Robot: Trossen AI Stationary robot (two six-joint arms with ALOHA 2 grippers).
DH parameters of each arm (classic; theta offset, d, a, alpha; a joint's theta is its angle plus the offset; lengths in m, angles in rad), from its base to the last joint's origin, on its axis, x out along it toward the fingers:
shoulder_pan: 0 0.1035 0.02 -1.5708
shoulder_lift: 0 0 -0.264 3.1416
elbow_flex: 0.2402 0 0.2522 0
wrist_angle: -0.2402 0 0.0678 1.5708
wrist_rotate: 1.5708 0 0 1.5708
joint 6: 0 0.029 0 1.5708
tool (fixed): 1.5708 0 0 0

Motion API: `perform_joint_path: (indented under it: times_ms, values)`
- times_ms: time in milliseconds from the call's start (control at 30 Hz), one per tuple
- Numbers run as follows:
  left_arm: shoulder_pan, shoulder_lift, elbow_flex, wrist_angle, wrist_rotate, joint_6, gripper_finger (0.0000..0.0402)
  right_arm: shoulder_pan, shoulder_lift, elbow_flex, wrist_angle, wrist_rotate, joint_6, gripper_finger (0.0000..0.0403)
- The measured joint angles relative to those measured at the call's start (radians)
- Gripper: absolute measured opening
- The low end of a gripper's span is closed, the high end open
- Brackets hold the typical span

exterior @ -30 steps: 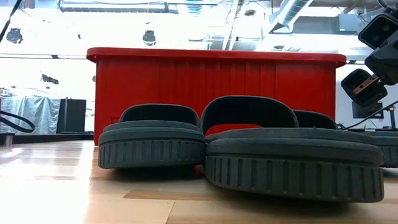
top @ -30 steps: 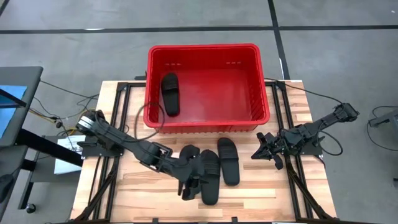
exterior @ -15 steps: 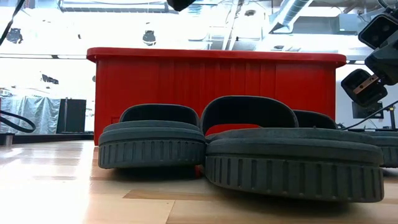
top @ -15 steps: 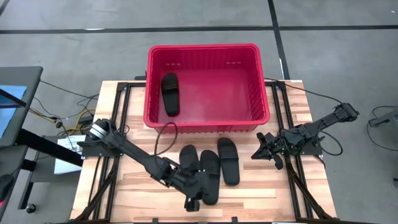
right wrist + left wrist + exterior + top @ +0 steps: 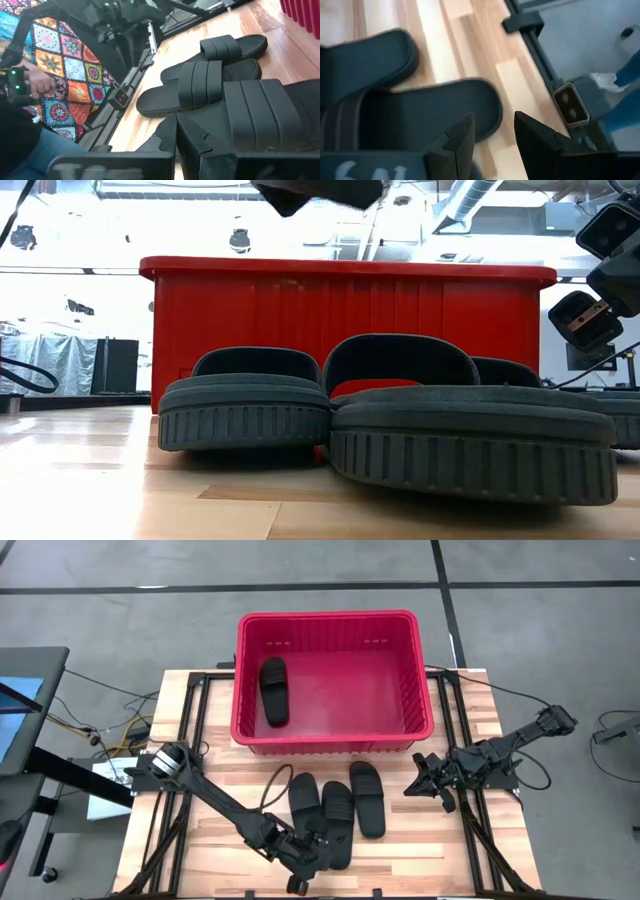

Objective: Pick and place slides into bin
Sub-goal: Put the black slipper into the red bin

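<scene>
So my left fingers (image 5: 303, 875) hang slightly apart over the heel of the middle slide (image 5: 337, 823), gripping nothing. Three slides sit on the tabletop (image 5: 420, 850) at 6 o'clock from the bin (image 5: 330, 742), one slide (image 5: 272, 690) inside. Right fingers (image 5: 422, 780) wait at 3 o'clock, shut.

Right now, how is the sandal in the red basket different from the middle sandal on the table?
The slide in the bin lies alone inside the red bin; the middle slide lies on the wooden table between two other slides. The binned one has no gripper near it; the left gripper is at the middle one's near end. Both are matching black slip-ons, lying flat with the strap up.
</scene>
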State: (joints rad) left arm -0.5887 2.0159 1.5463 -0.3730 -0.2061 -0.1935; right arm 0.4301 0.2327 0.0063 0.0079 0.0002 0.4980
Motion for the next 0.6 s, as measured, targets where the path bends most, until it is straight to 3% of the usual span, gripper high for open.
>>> perform_joint_path:
  times_ms: [600]
  values:
    - [-0.009,0.097,0.036,0.040,0.017,-0.023,0.0129,0.000,0.043,0.000,0.000,-0.002,0.000,0.0000]
